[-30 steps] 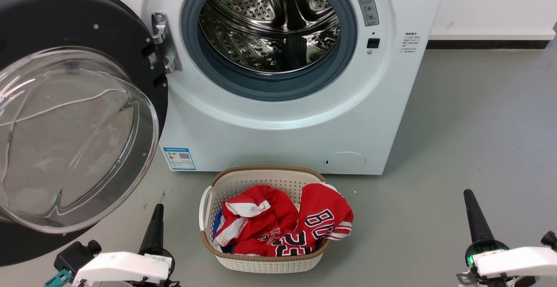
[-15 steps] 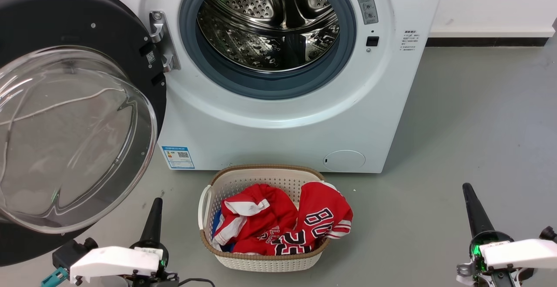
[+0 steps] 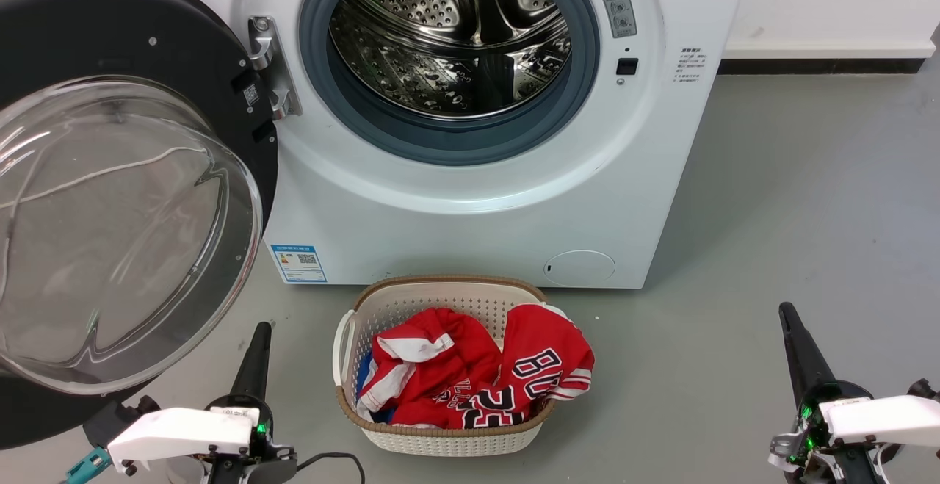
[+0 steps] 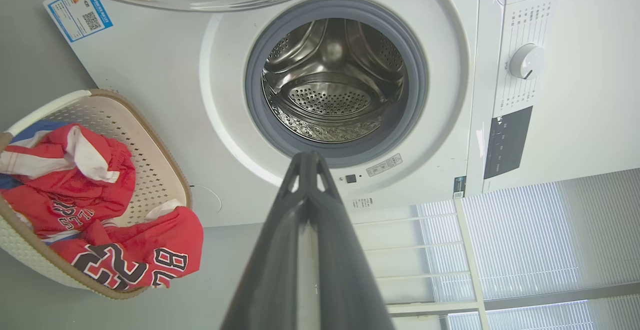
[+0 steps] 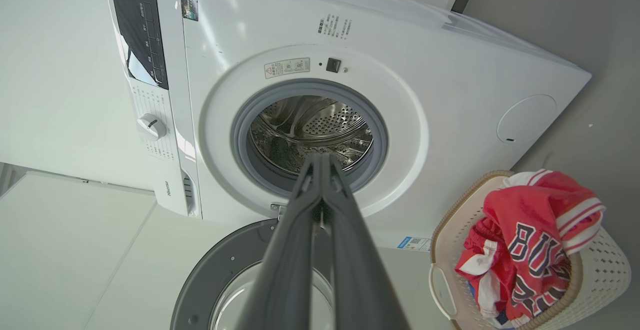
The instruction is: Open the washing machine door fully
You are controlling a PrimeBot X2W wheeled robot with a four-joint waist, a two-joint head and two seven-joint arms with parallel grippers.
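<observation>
The washing machine (image 3: 477, 205) is a white front-loader with its steel drum exposed. The washing machine door (image 3: 125, 212), a black disc with a bulging clear glass bowl, stands swung out wide to the left on its hinge. My left gripper (image 3: 262, 328) is shut and holds nothing, held in the air just below the door's lower edge and apart from it. At the lower right my right gripper (image 3: 786, 310) is also shut and holds nothing, well clear of the machine. The left wrist view has the left gripper (image 4: 309, 155) pointing at the drum opening, and the right gripper (image 5: 320, 157) does likewise above the door (image 5: 220, 270).
A cream laundry basket (image 3: 440, 441) with red jerseys sits on the grey floor in front of the machine, between my two arms. A white wall with a dark skirting runs behind at the right. Open floor lies to the machine's right.
The head view has shifted slightly. Both shut grippers have edged a little up the view. The door keeps the same angle.
</observation>
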